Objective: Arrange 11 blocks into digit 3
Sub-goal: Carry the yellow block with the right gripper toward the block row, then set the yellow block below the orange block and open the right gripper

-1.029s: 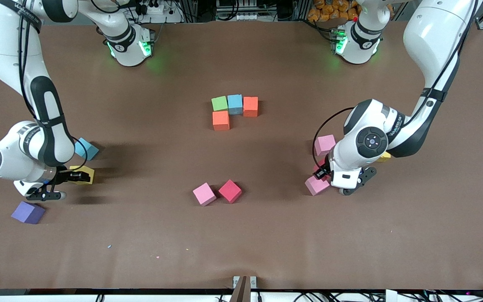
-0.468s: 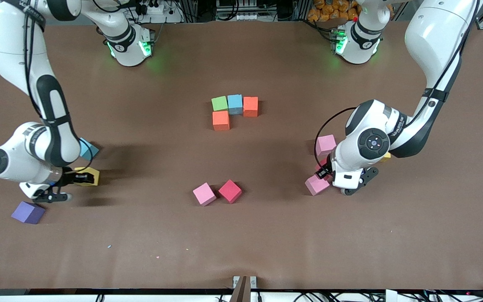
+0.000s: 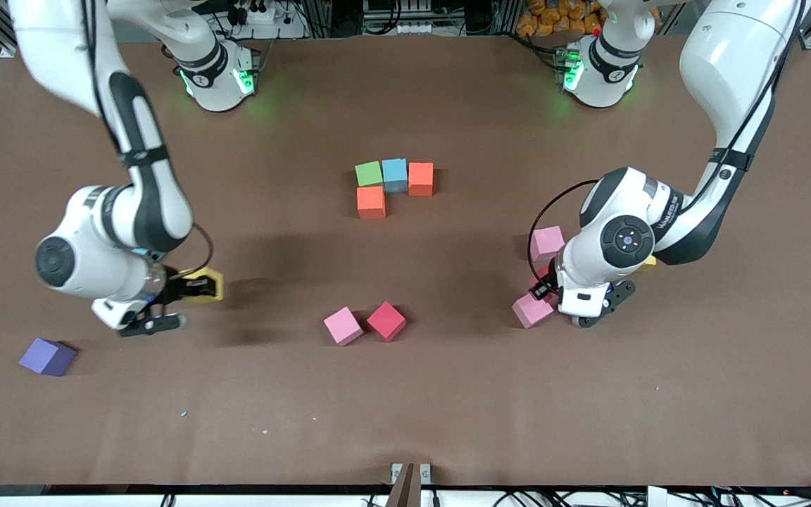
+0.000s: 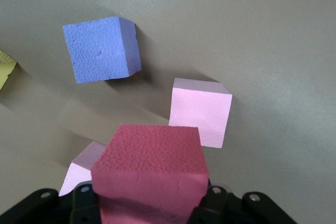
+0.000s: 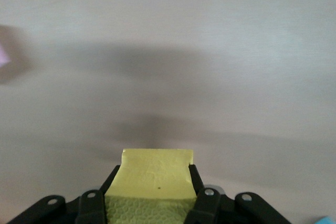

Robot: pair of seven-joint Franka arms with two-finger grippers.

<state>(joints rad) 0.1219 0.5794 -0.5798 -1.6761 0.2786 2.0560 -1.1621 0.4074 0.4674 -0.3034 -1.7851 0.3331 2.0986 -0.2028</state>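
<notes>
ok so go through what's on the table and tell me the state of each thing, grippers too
right gripper: shut on the yellow block, lifted off the table
left gripper: shut on the red block, above the pink blocks
digit 3: started, four blocks placed
purple block: loose on the table
pink and red pair: loose, side by side

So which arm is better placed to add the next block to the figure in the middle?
Probably right: the right gripper is shut on the yellow block, lifted above bare table. The left gripper grips a red block above the pink blocks.
</notes>
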